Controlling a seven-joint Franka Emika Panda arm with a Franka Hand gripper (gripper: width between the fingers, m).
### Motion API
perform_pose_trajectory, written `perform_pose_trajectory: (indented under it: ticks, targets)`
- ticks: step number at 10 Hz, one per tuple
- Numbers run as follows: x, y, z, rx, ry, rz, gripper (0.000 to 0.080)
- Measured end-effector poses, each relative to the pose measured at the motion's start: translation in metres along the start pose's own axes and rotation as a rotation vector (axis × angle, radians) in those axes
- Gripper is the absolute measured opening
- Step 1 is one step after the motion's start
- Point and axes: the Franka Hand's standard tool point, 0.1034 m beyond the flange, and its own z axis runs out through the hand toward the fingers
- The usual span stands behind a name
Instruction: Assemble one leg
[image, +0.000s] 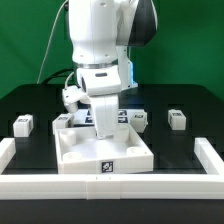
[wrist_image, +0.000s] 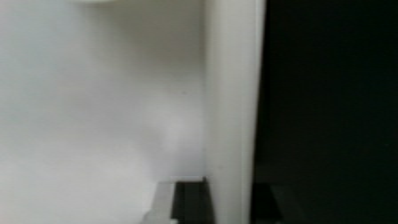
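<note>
**Operator:** Where is the end effector, and where is the leg?

**Spotter:** Your white end effector (image: 104, 123) hangs low over the back of the large white square tray-like piece with a raised rim (image: 80, 166). Its fingertips are visible there, and the wrist view shows only blurred white beside black. It is almost closed, most likely gripping something thin.

You have 4 small white plastic block-shaped legs with black-and-white tags, all lying on their sides on the black table (image: 190, 105). From the exterior view's left they are the far left leg (image: 22, 124), the near left leg (image: 62, 120), the near right leg (image: 138, 118) and the far right leg (image: 177, 119).

**Operator:** How will one handle?

**Spotter:** I judge it light and stiff, with smooth sides that could slip or let it tip. Take it across 2 opposite flat faces at about mid-height, squarely.

**Operator:** What room do I have?

**Spotter:** The 2 far legs lie well apart from everything, with open table around them. The 2 near legs sit just beside the tray's back corners, close to the arm, so you have less room there. Mind the tray's rim when you lift out. A white raised rail (image: 110, 187) borders the table's front and both sides.
</note>
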Motion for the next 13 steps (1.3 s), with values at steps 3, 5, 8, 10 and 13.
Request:
perform_pose_trajectory:
  ticks: [3,5,8,10,13]
  targets:
    - [0.001,0.000,0.000,0.000,0.000,0.002,0.0067]
    - [0.024,0.014,-0.001,-0.011,0.008,0.086,0.0067]
    - [0.062,0.037,-0.001,-0.026,0.018,0.190,0.0067]
    - [0.082,0.056,-0.001,-0.041,0.023,0.244,0.0067]
    - [0.112,0.075,-0.003,-0.056,0.028,0.245,0.0066]
